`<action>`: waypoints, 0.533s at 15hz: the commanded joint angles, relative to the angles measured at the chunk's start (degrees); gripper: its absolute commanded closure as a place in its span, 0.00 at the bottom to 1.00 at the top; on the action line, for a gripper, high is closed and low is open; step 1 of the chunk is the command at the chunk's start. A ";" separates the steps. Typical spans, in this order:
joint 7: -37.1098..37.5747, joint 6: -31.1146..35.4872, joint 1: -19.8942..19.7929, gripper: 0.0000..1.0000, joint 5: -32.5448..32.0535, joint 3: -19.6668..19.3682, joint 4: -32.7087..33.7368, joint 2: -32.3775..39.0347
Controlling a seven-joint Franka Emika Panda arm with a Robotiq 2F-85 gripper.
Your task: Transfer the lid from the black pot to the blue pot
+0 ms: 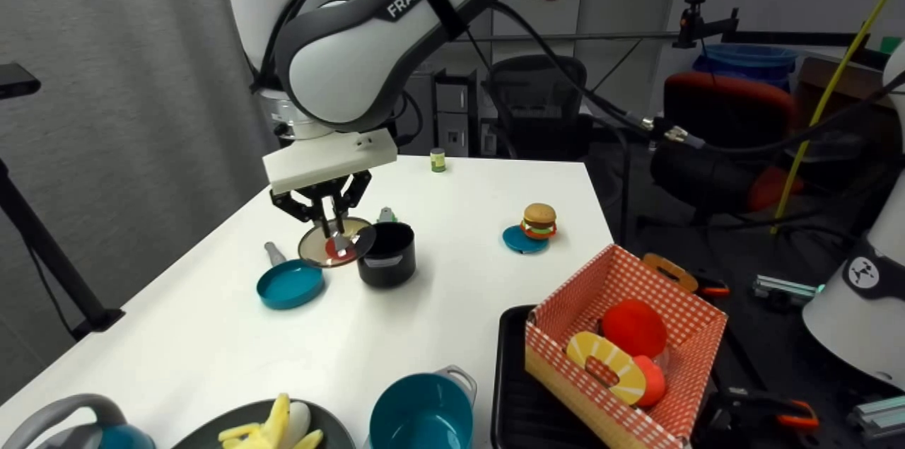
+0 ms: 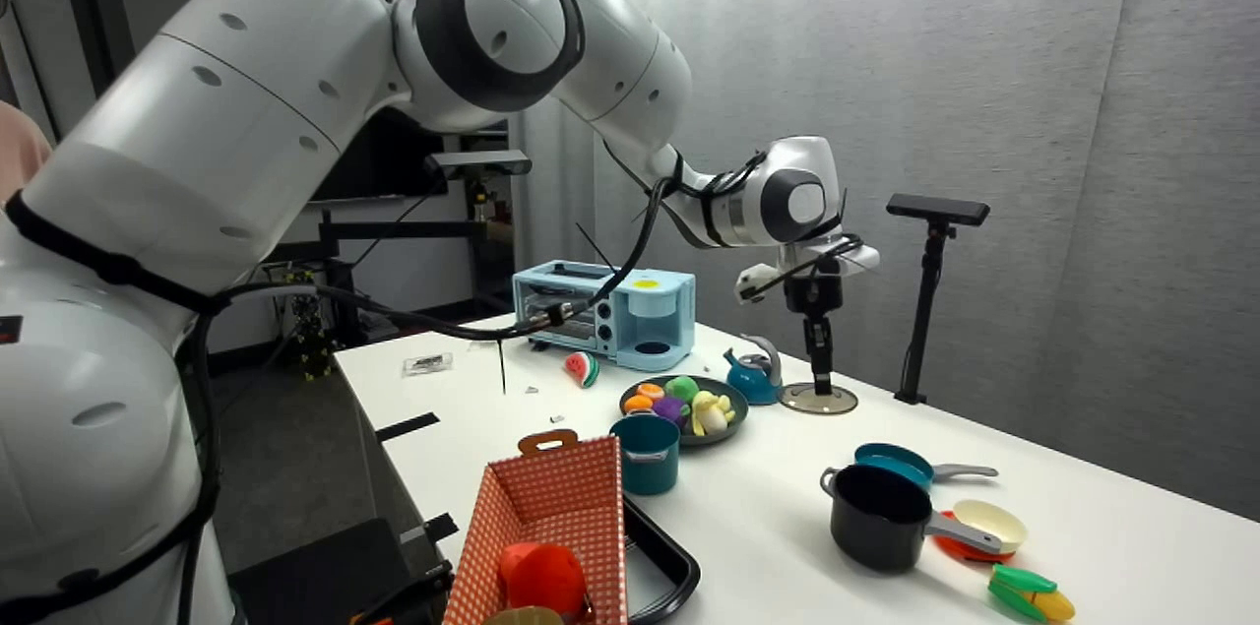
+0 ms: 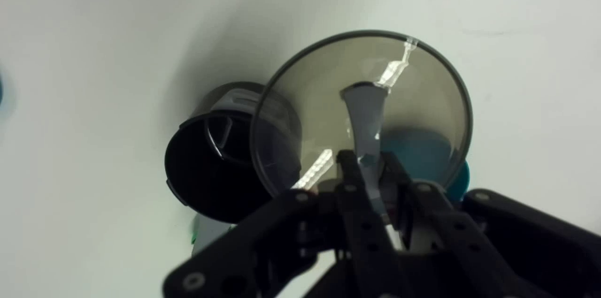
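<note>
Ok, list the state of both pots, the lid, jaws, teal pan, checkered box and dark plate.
Black pot: uncovered, contents too dark to tell.
Blue pot: uncovered, nothing visible inside.
Lid: held aloft, on neither pot.
Jaws: shut on the lid.
Teal pan: upright, nothing visible inside.
Checkered box: open, holding toy food.
Dark plate: bearing more toy food.

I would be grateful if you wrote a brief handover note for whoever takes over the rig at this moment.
Gripper: shut on the lid, holding it by its top.
Lid: in the air, apart from both pots.
Black pot: uncovered on the table, beside the teal pan.
Blue pot: uncovered on the table, near the red-checked basket.
Done: lid gripped and clear of the black pot.
Left: carry the lid over to the blue pot, lower it onto the mouth, release, then back away.
</note>
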 commanded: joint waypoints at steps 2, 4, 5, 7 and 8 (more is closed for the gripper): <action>-1.13 -2.29 2.09 0.96 -2.55 0.89 -3.63 -4.56; -1.10 -2.84 2.54 0.96 -3.24 1.19 -4.06 -5.22; -1.08 -3.03 2.60 0.96 -3.46 1.36 -4.24 -5.48; -1.40 -3.37 2.49 0.96 -3.51 1.80 -4.57 -5.93; -1.68 -3.40 2.41 0.96 -3.43 1.96 -4.78 -6.11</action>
